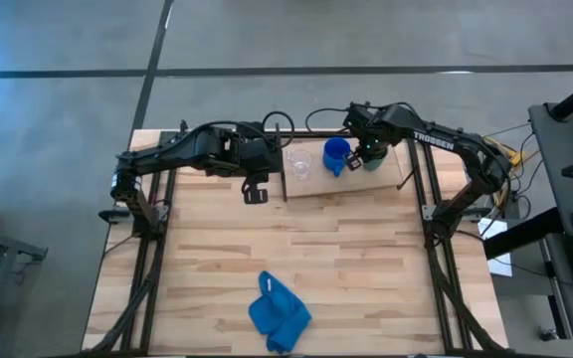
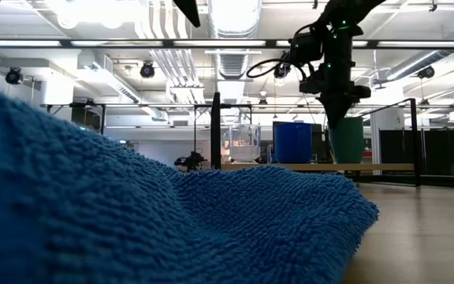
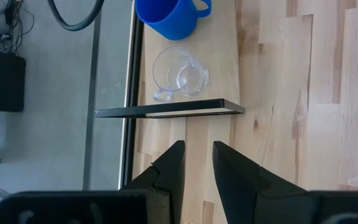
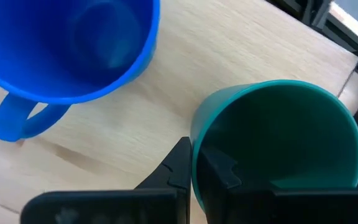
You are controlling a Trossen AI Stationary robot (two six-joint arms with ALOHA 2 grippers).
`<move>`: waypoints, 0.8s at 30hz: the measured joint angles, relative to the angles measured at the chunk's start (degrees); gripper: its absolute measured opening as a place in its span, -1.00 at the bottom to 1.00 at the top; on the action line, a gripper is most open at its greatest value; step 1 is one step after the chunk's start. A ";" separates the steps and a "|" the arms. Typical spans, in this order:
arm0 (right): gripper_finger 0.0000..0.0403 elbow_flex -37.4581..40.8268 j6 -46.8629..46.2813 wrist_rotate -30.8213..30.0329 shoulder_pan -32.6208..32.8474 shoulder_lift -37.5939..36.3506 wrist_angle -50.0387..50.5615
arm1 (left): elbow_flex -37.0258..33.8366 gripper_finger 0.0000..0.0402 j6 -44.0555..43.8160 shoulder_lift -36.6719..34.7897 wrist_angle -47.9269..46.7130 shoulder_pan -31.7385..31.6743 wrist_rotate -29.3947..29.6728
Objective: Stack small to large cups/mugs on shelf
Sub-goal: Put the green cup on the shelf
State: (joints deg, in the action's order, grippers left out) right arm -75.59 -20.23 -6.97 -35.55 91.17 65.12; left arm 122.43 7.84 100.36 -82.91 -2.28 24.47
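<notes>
Three vessels stand in a row on the pale shelf board (image 1: pixel 351 182) at the table's far edge: the clear cup (image 1: pixel 299 164) toward the left, the blue mug (image 1: pixel 336 156) in the middle, and the dark green cup (image 1: pixel 374 159) toward the right. My right gripper (image 4: pixel 196 163) comes down onto the green cup (image 4: pixel 278 137) and is shut on its rim. My left gripper (image 3: pixel 197 158) is open, hovering over the tabletop just left of the shelf's left end (image 3: pixel 169 111), in line with the clear cup (image 3: pixel 179 74). The low view shows the blue mug (image 2: pixel 292 142) and the green cup (image 2: pixel 347 140) upright on the shelf (image 2: pixel 314 166). My right gripper pinches the green cup's wall at the rim (image 4: pixel 194 134), on the side facing the blue mug. One finger (image 4: pixel 176 165) is outside and the other finger (image 4: pixel 219 169) inside. The fingers come from above, pointing down. The cup stands upright with its base at board level.
A crumpled blue cloth (image 1: pixel 279 313) lies near the table's near edge and fills the low view's foreground (image 2: pixel 132 213). Black frame rods (image 1: pixel 431 209) run along both sides of the table. Bare tabletop (image 1: pixel 296 239) lies between the shelf and the cloth.
</notes>
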 joint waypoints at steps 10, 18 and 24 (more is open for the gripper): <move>-0.93 -0.04 2.32 2.43 -0.02 -0.02 0.50 | 0.00 -0.66 0.00 0.00 0.00 0.00 0.02; -0.93 -0.07 2.85 2.45 -0.11 -0.02 0.68 | 0.00 -0.66 0.00 0.00 -0.04 0.00 -0.13; -0.93 -0.75 3.39 2.74 -0.11 -0.02 3.33 | 0.00 -0.66 0.00 0.00 -0.07 0.00 -0.18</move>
State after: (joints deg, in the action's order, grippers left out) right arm -76.35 -16.84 -4.23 -35.66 91.15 68.45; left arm 122.43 7.84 100.36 -82.98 -2.28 24.29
